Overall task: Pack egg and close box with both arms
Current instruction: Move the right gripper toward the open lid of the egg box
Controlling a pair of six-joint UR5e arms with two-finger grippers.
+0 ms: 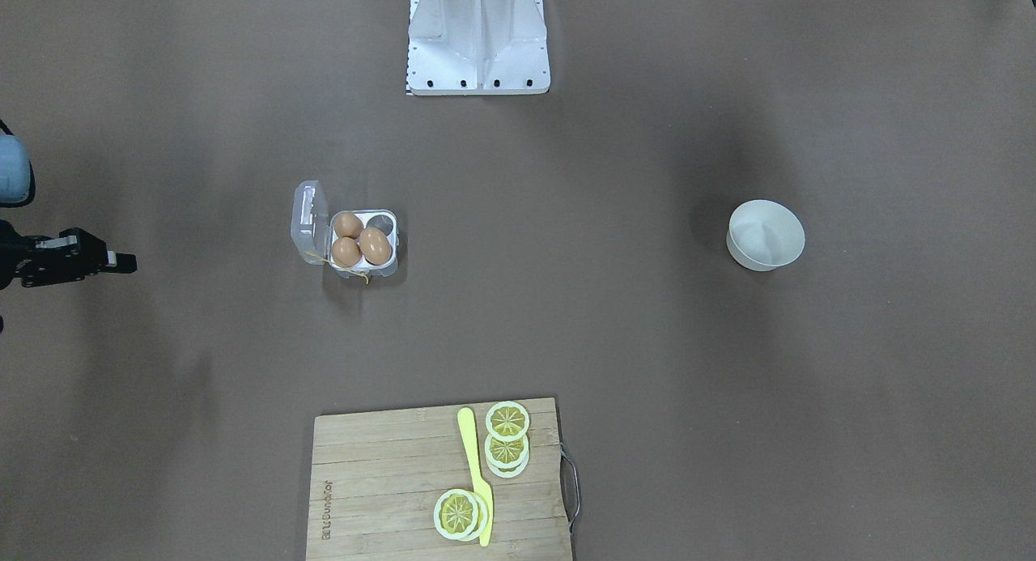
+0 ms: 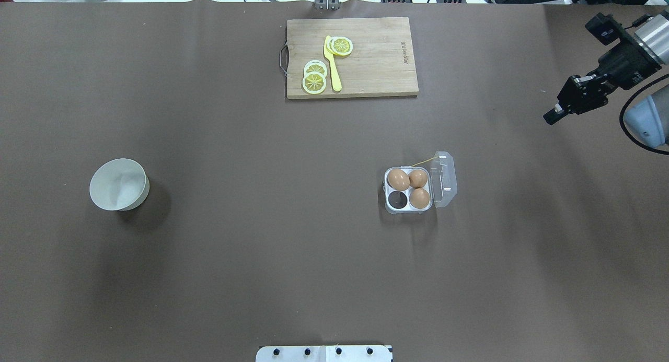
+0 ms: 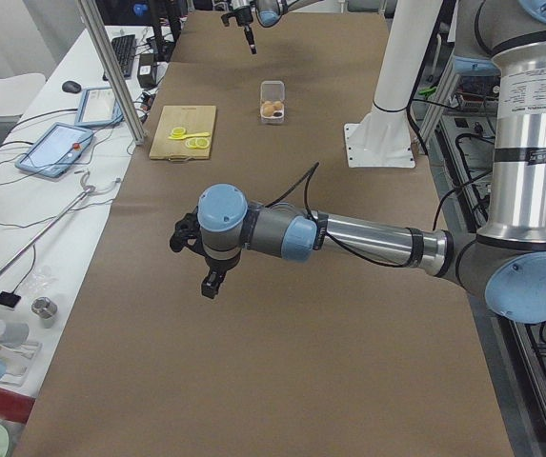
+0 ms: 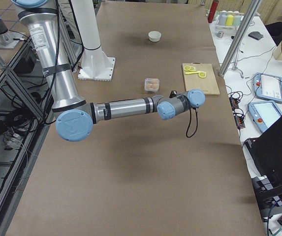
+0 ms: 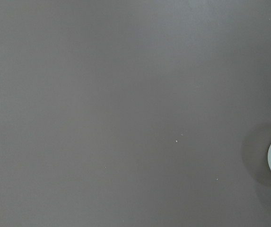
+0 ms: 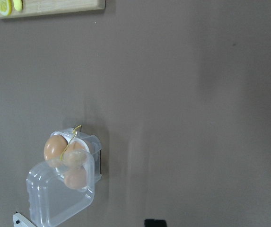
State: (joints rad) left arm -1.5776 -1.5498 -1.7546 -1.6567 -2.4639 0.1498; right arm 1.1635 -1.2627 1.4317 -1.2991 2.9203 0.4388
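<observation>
Overhead exterior view: a clear plastic four-cell egg carton (image 2: 411, 209) stands on the brown table (image 2: 235, 257), toward 3 o'clock from the table's centre. Three light-brown oval eggs (image 2: 398, 179) fill the cells at the carton's 11, 1 and 5 o'clock. The cell at 7 o'clock (image 2: 398, 199) shows only dark table through the plastic. The hinged clear lid (image 2: 444, 179) lies open on the carton's 3 o'clock side, and a thin yellow string (image 2: 423, 161) trails from its 12 o'clock edge.

The right gripper (image 2: 550, 116) hangs above the table at 2 o'clock from the carton, well apart from it. Its fingers are shut. The left gripper (image 3: 211, 286) appears only in the exterior left view, pointing down over bare table, and its finger spread cannot be told.

A round white bowl (image 2: 99, 176) sits at the table's 9 o'clock. A wooden cutting board (image 2: 376, 64) at 12 o'clock carries yellow lemon slices (image 2: 314, 82) and a yellow plastic knife (image 2: 332, 64).
</observation>
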